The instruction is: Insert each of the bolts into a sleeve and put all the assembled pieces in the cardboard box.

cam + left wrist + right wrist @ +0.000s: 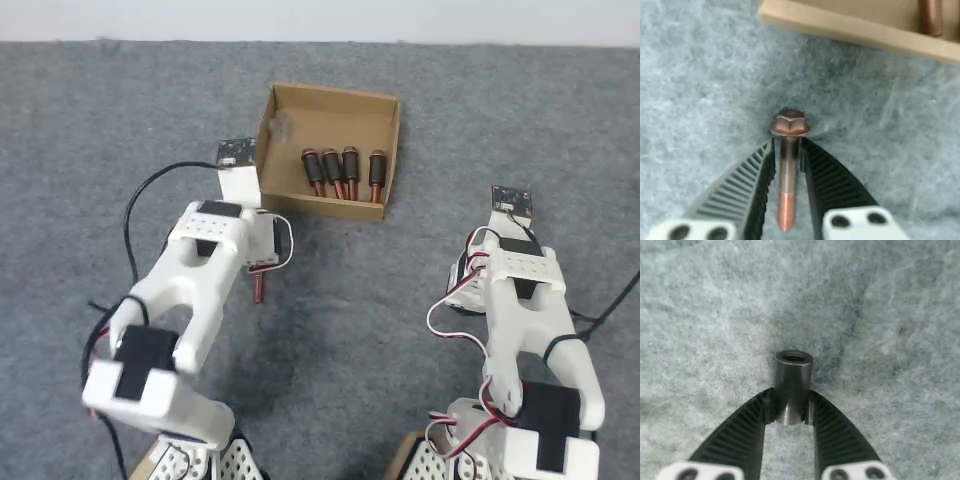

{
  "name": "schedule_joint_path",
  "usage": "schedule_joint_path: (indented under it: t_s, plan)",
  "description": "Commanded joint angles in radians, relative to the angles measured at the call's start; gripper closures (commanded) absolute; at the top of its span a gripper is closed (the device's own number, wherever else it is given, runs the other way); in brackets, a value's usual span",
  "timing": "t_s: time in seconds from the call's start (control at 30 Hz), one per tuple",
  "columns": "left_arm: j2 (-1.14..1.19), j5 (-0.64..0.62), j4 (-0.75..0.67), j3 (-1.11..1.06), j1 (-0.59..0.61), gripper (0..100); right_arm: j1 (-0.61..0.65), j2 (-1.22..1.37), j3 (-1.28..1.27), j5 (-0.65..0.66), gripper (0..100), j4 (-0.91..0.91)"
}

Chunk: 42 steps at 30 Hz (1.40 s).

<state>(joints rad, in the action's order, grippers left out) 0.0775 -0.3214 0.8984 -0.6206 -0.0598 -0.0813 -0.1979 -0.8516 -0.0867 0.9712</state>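
Found the left gripper (787, 146) partly open around a copper bolt (788, 126), jaws to either side of the shank just below the flanged hexagonal head, the shank's other end pointing back toward the wrist. From the high view, placed that bolt just near of the near-left corner of the cardboard box (325, 97), at the grey carpeted table (400, 310); could not tell whether it touched the carpet. Found the right gripper (790, 400) closed on a dark sleeve (792, 377), jaws narrowly apart around its lower end, open bore facing away from the wrist. Saw that arm well to the right of the box and nearer than it. Counted four assembled pieces (343, 172) lying side by side inside the box against its near wall, dark sleeves toward the far side.
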Motion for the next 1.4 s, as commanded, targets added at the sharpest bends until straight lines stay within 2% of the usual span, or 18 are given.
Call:
schedule_joint_path:
  t_s: [0.0, 0.2, 0.3, 0.4, 0.7, 0.97, 1.1, 1.23, 1.37]
  plan:
    - [0.086, -0.005, 0.091, 0.163, 0.008, 92, -0.015, -0.004, 0.058, 0.015, 99.1, -0.008]
    - [0.18, 0.015, 0.152, 0.269, 0.026, 93, -0.013, -0.004, 0.058, 0.015, 99.1, -0.008]
    - [0.181, 0.08, 0.152, 0.271, 0.015, 93, -0.013, -0.004, 0.058, 0.015, 99.1, -0.008]
    - [0.183, 0.118, 0.153, 0.268, -0.002, 100, -0.013, -0.004, 0.058, 0.015, 99.1, -0.008]
    - [0.158, 0.167, 0.176, 0.24, 0.017, 99, -0.013, -0.004, 0.058, 0.015, 99.1, -0.007]
    - [-0.138, 0.166, -0.025, -0.036, 0.028, 99, -0.008, -0.004, 0.057, 0.015, 99.1, -0.005]
    - [-0.295, 0.169, -0.081, -0.16, 0.031, 99, -0.008, -0.004, 0.057, 0.015, 99.1, -0.005]
    - [-0.411, 0.169, -0.114, -0.259, 0.094, 99, 0.01, -0.004, 0.057, 0.015, 99.1, -0.012]
    - [-0.488, 0.169, -0.209, -0.363, 0.172, 99, 0.065, -0.013, 0.061, 0.015, 99.1, -0.018]
